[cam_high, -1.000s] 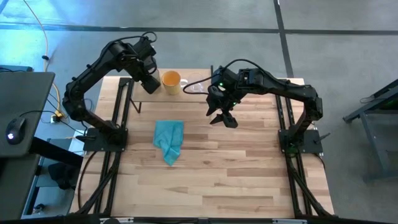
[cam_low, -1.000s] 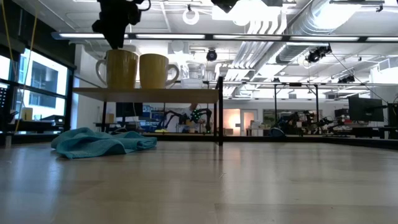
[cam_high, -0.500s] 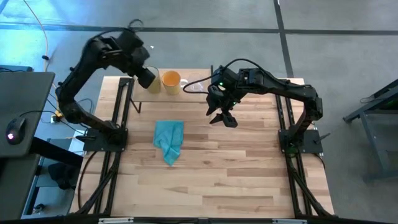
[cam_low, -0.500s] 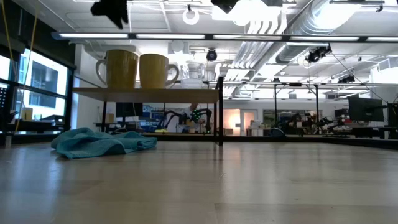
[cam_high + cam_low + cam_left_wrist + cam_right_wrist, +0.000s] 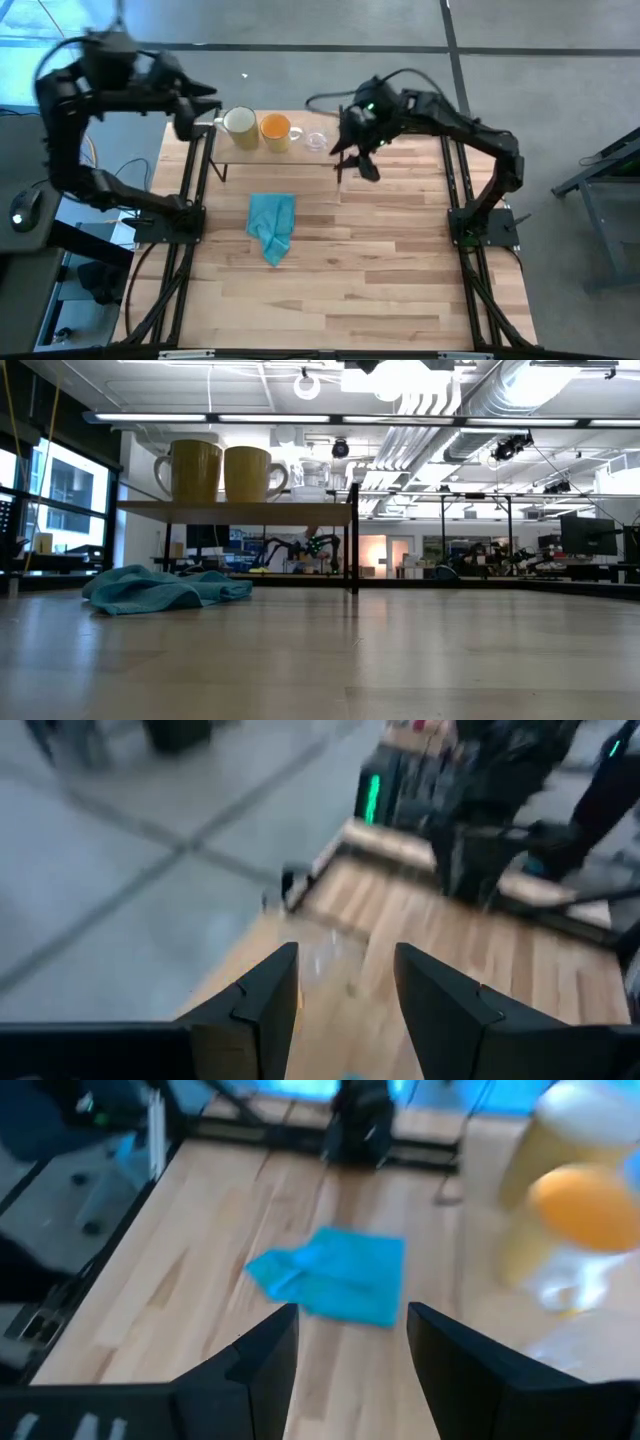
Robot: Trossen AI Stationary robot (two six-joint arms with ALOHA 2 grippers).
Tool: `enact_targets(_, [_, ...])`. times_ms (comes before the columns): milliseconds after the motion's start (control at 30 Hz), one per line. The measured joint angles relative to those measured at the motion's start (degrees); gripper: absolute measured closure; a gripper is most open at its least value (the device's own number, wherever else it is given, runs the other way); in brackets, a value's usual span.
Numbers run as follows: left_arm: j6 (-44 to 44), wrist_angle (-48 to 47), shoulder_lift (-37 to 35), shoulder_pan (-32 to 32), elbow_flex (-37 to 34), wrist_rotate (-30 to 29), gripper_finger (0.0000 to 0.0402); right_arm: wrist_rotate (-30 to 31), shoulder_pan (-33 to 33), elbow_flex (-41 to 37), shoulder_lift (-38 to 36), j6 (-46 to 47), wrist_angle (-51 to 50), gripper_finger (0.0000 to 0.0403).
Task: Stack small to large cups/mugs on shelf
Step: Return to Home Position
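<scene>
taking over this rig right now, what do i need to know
Left claw: open, empty, beside the left end of the shelf. Right claw: open, empty, by its right end.
On the shelf, side by side in a row, not nested: white mug, orange mug, clear glass. Teal cloth lies on the tabletop.
Done: all three placed, large to small from left to right.
Left: park both arms at home.

Shelf [image 5: 262,155] on table [image 5: 400,262] far edge, between left gripper [image 5: 186,124] and right gripper [image 5: 362,167]. On shelf, in a row: cream-white mug [image 5: 238,122] nearest left gripper, orange mug [image 5: 275,128] in the middle, glass cup [image 5: 317,140] nearest right gripper. Teal cloth [image 5: 272,226] on table, apart from both grippers.
</scene>
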Motion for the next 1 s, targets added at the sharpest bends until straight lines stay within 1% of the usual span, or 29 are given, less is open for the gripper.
enact_targets(133, [0.91, 6.29, -3.35, -0.83, 0.0, 2.52, 0.0247, -0.02, -2.44, 3.31, -1.76, 0.15, 1.56, 0.0222])
enact_targets(233, [1.2, 9.71, -5.06, -0.73, 0.0, 4.28, 0.0247, -0.14, -4.16, 7.17, -2.74, 0.17, 1.58, 0.0222])
enact_targets(500, [2.66, 14.72, -7.17, -0.73, -0.02, 5.0, 0.0247, -0.31, -7.4, 20.37, -3.12, 0.3, 1.15, 0.0222])
enact_targets(533, [2.61, 15.2, -7.19, -0.73, -0.02, 5.07, 0.0247, -0.37, -7.68, 20.64, -3.5, 0.17, 2.32, 0.0222])
enact_targets(633, [2.97, 16.91, -7.52, -0.73, -0.04, 6.37, 0.0247, -0.5, -8.7, 17.46, -6.97, 0.53, 8.46, 0.0222])
enact_targets(733, [3.9, 19.78, -7.78, -0.73, -0.07, 9.24, 0.0247, -1.5, -9.49, 17.05, -9.78, 1.48, 11.38, 0.0222])
enact_targets(900, [4.29, 24.81, -7.85, -0.73, -0.09, 14.42, 0.0247, -1.66, -10.21, 17.03, -13.42, 2.99, 11.01, 0.0222])
enact_targets(1000, [4.26, 25.64, -7.91, -0.73, -0.09, 15.41, 0.0247, -1.71, -10.18, 17.03, -15.91, 3.02, 9.4, 0.0222])
